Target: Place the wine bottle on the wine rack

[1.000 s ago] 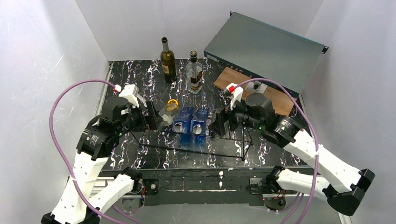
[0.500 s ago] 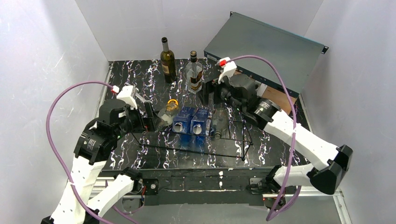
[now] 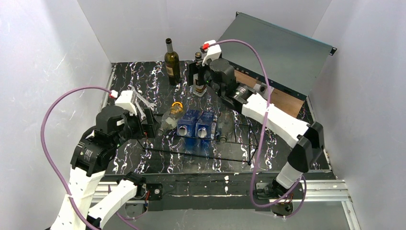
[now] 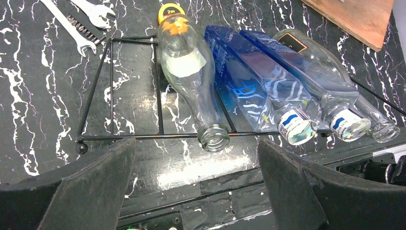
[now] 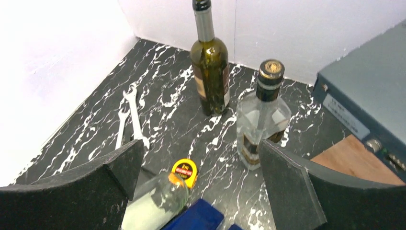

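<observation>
Right tool [image 5: 198, 160] nearer (wine bottle [image 5: 209, 72] ahead)

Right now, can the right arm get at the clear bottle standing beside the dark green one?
Probably yes. The right gripper is open and hangs close to the clear bottle, with nothing between them. The dark green bottle stands apart from it, so it shouldn't be in the way.

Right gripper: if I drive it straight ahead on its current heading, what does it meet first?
Most likely the clear square-shouldered glass bottle with the dark cap, standing upright just right of centre in the open right gripper. The dark green wine bottle stands further back. Depth is hard to judge.
</observation>
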Robot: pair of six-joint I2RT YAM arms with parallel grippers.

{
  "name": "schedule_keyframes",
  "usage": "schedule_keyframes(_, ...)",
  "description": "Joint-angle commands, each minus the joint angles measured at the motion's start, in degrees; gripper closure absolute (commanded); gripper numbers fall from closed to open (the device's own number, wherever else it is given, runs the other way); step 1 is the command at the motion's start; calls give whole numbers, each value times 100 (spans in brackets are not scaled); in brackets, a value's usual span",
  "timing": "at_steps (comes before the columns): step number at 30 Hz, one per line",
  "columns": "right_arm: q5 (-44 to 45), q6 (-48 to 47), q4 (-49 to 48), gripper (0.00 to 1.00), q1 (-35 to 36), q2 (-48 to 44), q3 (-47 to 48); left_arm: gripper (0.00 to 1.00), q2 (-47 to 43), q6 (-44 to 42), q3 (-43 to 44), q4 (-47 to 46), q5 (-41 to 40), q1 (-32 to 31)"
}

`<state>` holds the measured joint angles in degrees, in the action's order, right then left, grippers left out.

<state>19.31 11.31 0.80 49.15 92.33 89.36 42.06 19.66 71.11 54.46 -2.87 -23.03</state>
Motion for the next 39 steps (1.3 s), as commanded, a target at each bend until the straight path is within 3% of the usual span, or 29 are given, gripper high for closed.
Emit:
schedule_keyframes(1, 475, -488, -426, 2, 16, 449, 754, 2, -137, -178, 199, 187, -158, -14)
schedule_keyframes(26, 1006, -2266, -89, 2, -326, 2884, 3346, 2, -108, -248, 434, 387, -233, -17)
schedule_keyframes(39, 359, -1821, 40, 4, -718, 3369, 3381, 2, -14, -254, 425, 386, -351, -9)
